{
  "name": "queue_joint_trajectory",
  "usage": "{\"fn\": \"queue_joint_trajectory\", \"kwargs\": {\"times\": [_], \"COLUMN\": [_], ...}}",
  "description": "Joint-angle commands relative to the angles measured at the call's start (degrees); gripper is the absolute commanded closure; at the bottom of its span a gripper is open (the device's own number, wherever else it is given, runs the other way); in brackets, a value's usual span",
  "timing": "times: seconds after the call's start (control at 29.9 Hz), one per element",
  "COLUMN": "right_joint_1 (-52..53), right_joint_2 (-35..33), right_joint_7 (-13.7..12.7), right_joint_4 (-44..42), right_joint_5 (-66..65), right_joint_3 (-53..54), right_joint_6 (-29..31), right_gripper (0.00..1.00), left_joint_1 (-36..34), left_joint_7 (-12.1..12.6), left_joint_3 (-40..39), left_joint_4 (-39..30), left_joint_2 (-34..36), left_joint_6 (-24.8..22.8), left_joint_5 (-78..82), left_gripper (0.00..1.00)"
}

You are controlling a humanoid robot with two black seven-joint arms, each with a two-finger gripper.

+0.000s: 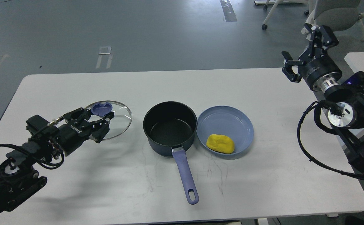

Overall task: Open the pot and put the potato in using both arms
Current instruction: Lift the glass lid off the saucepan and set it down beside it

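A: The pot (170,128) already stands open, its handle running toward the near table edge. Whether the glass lid (119,120) is up off the table (263,175), held by the left claw (102,120), I can't tell

B: What's that claw doing?

A: Its fingers are at the lid's blue knob (102,108); I can't tell whether they touch it

B: And the potato (220,143)?

A: In the blue plate (225,131), which touches the pot's far side as seen from the left claw. So the pot sits between that claw and the potato

B: The right claw (307,53), then?

A: Spread wide and empty, raised off the table's far right corner. From it the potato lies down and inward, nothing between, its long axis roughly across the table. I'd judge the right arm has the clearer reach
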Motion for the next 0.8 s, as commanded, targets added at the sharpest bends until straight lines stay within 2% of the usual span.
{"fn": "queue_joint_trajectory", "kwargs": {"times": [0.0, 0.27, 0.33, 0.43, 0.67, 0.7, 0.74, 0.77], "right_joint_1": [-0.5, -1.0, -1.0, -1.0, -1.3, -1.3, -1.3, -1.3], "right_joint_2": [0.0, 0.0, 0.0, 0.0, 0.0, 0.0, 0.0, 0.0], "right_joint_7": [0.0, 0.0, 0.0, 0.0, 0.0, 0.0, 0.0, 0.0], "right_joint_4": [0.0, -0.5, -0.5, -0.5, -0.6, -0.6, -0.6, -0.6], "right_joint_5": [0.1, 0.0, 0.0, 0.0, 0.0, 0.0, 0.0, 0.0], "right_joint_3": [0.2, 0.2, 0.3, 0.3, 0.1, 0.0, 0.0, 0.0], "right_joint_6": [0.0, -0.1, -0.2, -0.6, -1.6, -1.7, -1.8, -1.8], "right_gripper": [0.0, 0.0, 0.0, 0.0, 0.0, 0.0, 0.0, 0.0], "left_joint_1": [0.7, 0.8, 1.0, 1.2, 1.1, 1.0, 1.0, 1.0], "left_joint_7": [0.0, 0.1, 0.1, 0.1, 0.0, 0.0, 0.0, 0.0], "left_joint_3": [-0.1, -0.1, 0.0, 0.0, 1.3, 1.8, 2.7, 3.3], "left_joint_4": [3.6, 5.7, 6.6, 7.0, 7.8, 7.8, 7.8, 7.8], "left_joint_2": [-2.3, -3.6, -3.7, -3.8, -3.6, -3.6, -3.5, -3.4], "left_joint_6": [0.0, 0.0, 0.0, 0.0, 0.0, 0.0, 0.0, 0.0], "left_joint_5": [-0.3, -2.0, -2.2, -3.5, -4.1, -4.1, -4.5, -5.4], "left_gripper": [0.61, 0.56, 0.52, 0.42, 0.35, 0.32, 0.23, 0.06]}}
